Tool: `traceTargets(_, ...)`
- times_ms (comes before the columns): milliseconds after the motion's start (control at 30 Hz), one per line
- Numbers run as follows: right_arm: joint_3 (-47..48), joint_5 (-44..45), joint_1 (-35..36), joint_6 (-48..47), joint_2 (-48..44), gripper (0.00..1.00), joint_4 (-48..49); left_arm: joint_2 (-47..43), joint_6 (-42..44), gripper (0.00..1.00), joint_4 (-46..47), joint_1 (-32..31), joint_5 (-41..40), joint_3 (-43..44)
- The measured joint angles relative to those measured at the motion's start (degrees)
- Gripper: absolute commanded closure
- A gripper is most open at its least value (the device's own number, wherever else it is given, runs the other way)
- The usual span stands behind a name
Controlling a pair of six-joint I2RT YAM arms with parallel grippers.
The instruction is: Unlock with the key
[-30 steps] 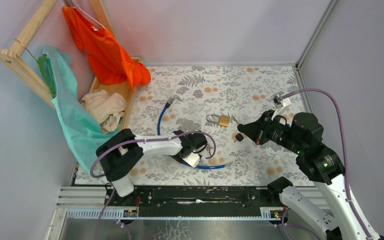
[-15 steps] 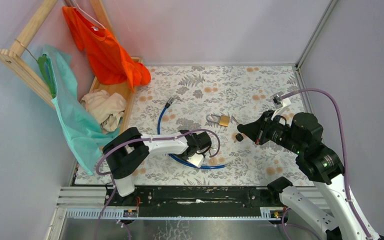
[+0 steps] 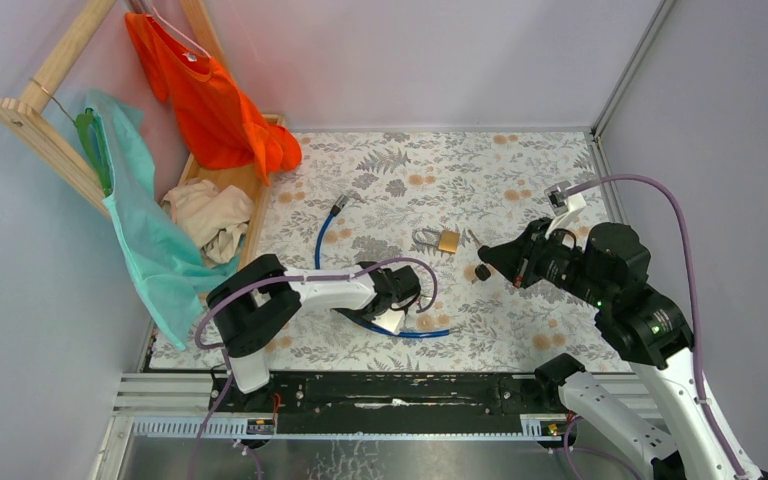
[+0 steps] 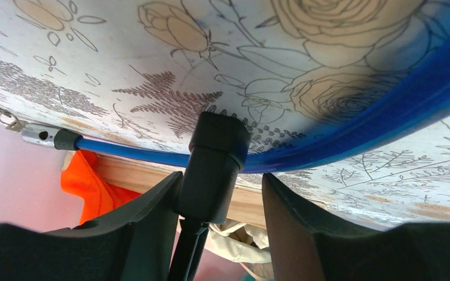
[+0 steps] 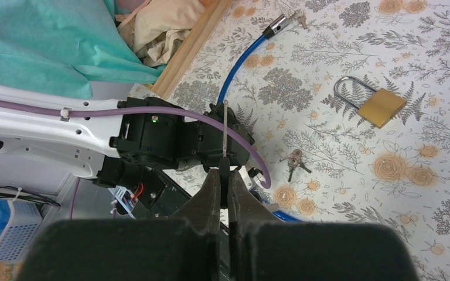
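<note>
The key (image 5: 225, 134) has a black head pinched between my right gripper's (image 5: 225, 173) shut fingers, with its silver blade sticking out ahead. In the top view the right gripper (image 3: 492, 262) hovers right of the brass padlock (image 3: 449, 240), the key's black head (image 3: 481, 271) at its tip. My left gripper (image 3: 388, 298) is low on the mat at the blue cable lock (image 3: 410, 331). In the left wrist view its jaws (image 4: 221, 177) are open around a black object in front of the blue cable. The object touches the left finger, with a gap to the right one.
The brass padlock (image 5: 381, 107) lies closed on the floral mat. Small silver keys (image 5: 293, 159) lie near the left wrist. The cable's silver end (image 5: 276, 24) lies farther back. A wooden rack (image 3: 50, 130) with orange and teal cloths stands at the left.
The left arm has shifted a little to the right over the cable lock, mostly in the first half second. The right gripper with the key has edged slightly up and right.
</note>
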Motion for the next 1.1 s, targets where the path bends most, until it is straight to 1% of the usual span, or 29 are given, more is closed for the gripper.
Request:
traceTargets(67,0.2,0.1,0.0,-0.2,0.0,1.0,-0.1,0.0,0.0,0.41,-0.1,0.2,-0.3,-0.3)
traceTargets(100,0.3,0.2,0.0,-0.3,0.0,1.0,-0.2,0.0,0.0,0.43,-0.1,0.3,-0.4,-0.3)
traceTargets(200,0.3,0.2,0.0,-0.6,0.3,1.0,-0.3,-0.1,0.4,0.57,0.0,0.8,-0.5,-0.3)
traceTargets(267,0.5,0.5,0.0,-0.9,0.6,1.0,-0.7,-0.1,0.5,0.64,0.0,1.3,-0.5,-0.2)
traceTargets(400,1.7,1.2,0.0,-1.7,1.2,1.0,-2.3,-0.4,0.6,0.86,-0.7,2.9,0.0,0.5)
traceTargets(467,2.7,2.0,0.0,-2.1,1.4,1.0,-3.3,-0.6,0.4,0.94,-0.6,4.2,0.7,0.7)
traceTargets(600,4.5,3.2,0.0,-2.9,2.1,1.0,-4.0,-1.4,0.0,1.0,-1.0,6.7,3.0,1.6)
traceTargets(767,5.9,3.7,0.0,-3.6,3.1,1.0,-4.8,-1.5,-2.5,1.0,-4.0,11.8,10.2,7.6)
traceTargets(867,6.7,3.9,0.0,-4.0,4.2,1.0,-5.5,-2.5,-4.3,1.0,-6.0,17.4,17.1,13.3)
traceTargets(967,7.2,3.8,0.0,-4.4,5.6,1.0,-5.4,-4.5,-5.9,1.0,-8.7,23.9,26.9,20.3)
traceTargets(1100,7.3,1.3,0.0,-4.4,8.1,1.0,-4.2,-6.9,-7.7,1.0,-12.7,30.6,40.8,29.9)
